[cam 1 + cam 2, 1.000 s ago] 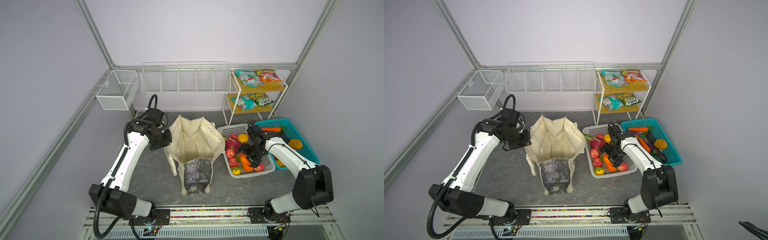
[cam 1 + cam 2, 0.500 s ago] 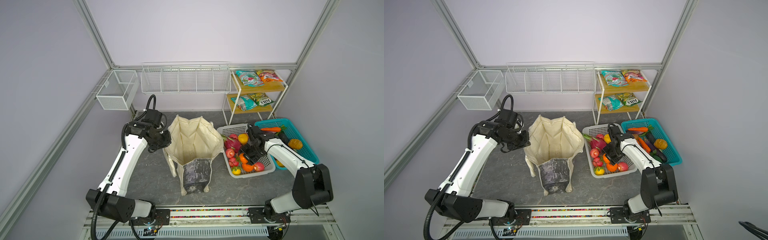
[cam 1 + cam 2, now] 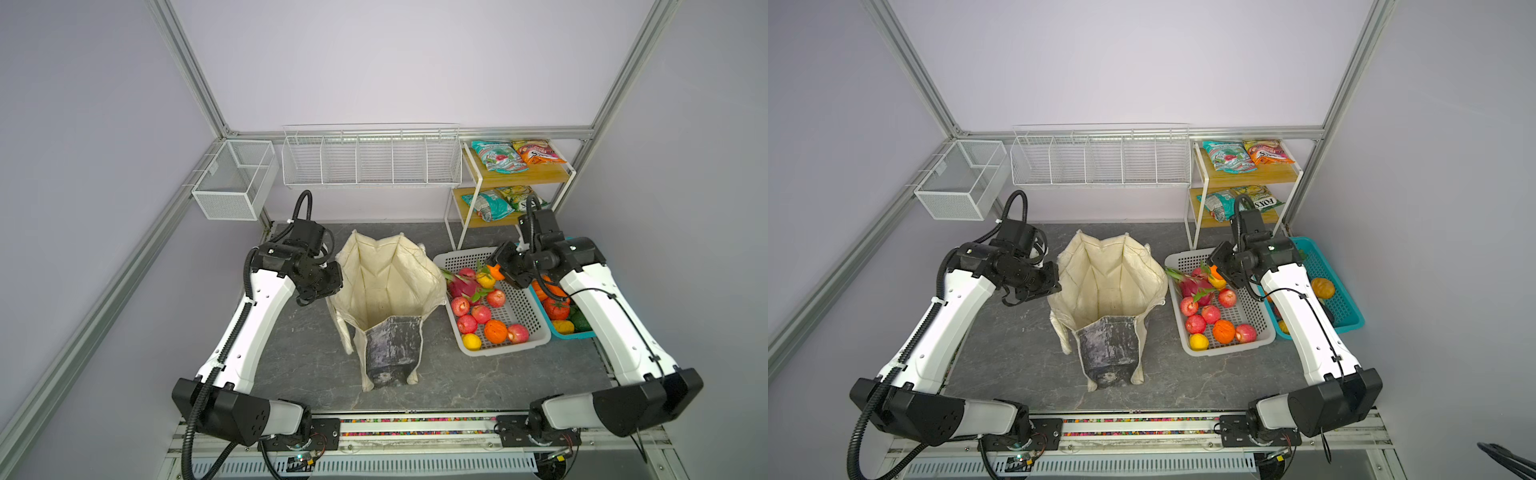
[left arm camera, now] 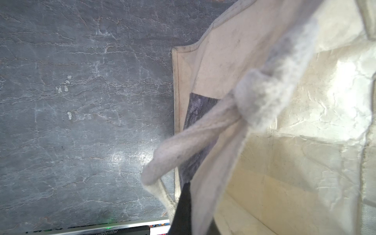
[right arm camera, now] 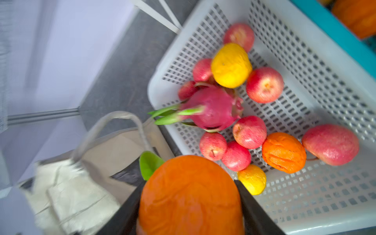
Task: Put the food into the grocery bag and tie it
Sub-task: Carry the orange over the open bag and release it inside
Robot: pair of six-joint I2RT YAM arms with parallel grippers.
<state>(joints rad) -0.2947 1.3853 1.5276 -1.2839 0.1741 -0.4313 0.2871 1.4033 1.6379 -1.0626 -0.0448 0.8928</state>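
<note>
The cream grocery bag (image 3: 386,282) (image 3: 1108,278) stands open mid-table, its dark marbled panel facing front. My left gripper (image 3: 332,286) (image 3: 1052,286) (image 4: 193,203) is shut on the bag's left rim, and a strap handle (image 4: 183,148) hangs beside it. My right gripper (image 3: 496,268) (image 3: 1219,270) (image 5: 189,184) is shut on an orange (image 5: 189,195) with a green leaf, held above the white basket, to the right of the bag. Red apples, a dragon fruit (image 5: 211,109), yellow fruit and another orange (image 3: 495,331) lie in that basket.
A teal basket (image 3: 577,334) (image 3: 1345,299) with more vegetables sits right of the white one, under my right arm. Snack packets (image 3: 498,156) (image 3: 1229,156) lie on a two-tier shelf at the back right. Wire racks hang on the back and left walls.
My right gripper closed on the orange down in the white basket and has lifted it up and toward the back. My left gripper kept its hold on the bag's rim.
</note>
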